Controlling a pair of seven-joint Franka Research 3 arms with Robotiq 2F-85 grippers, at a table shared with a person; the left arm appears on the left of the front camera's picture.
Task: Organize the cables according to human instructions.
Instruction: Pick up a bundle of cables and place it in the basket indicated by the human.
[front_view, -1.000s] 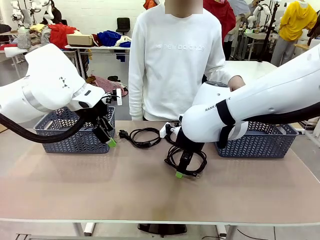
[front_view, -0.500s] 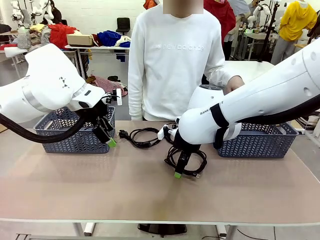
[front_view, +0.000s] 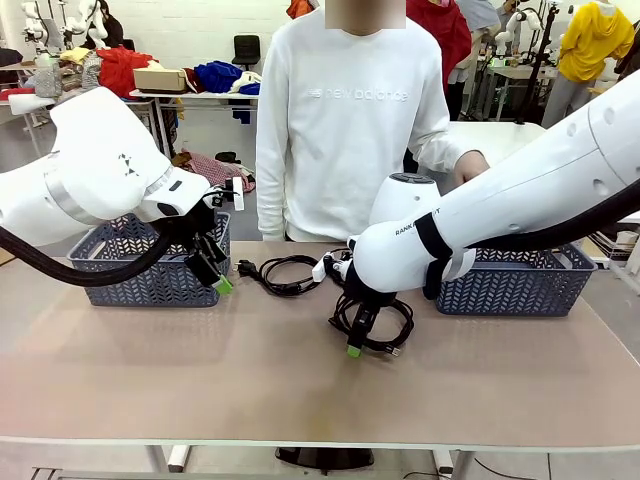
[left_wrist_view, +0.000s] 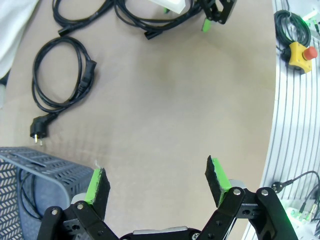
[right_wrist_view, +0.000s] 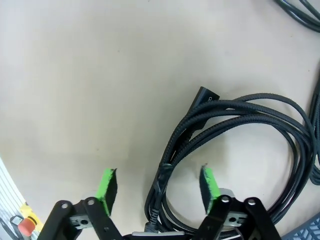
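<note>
While the right hand (right_wrist_view: 157, 182) stood with pads apart astride one side of a coiled cable (right_wrist_view: 235, 117) lying mid-tabletop (front_view: 200, 370), a clean pinch probably needed every strand gathered between them. Open room lay on the near side, but the right basket (front_view: 520, 292) and another cable (front_view: 290, 273) sat close. The left hand (left_wrist_view: 157, 180) hung spread beside the left basket (front_view: 150, 285).

Near table (front_view: 200, 380) half lies bare; cables (front_view: 290, 273) and baskets (front_view: 150, 285) line the far side.

Front camera across the table (front_view: 200, 380) toward the person (front_view: 345, 130); wrist cameras close above its cables (front_view: 290, 273).
</note>
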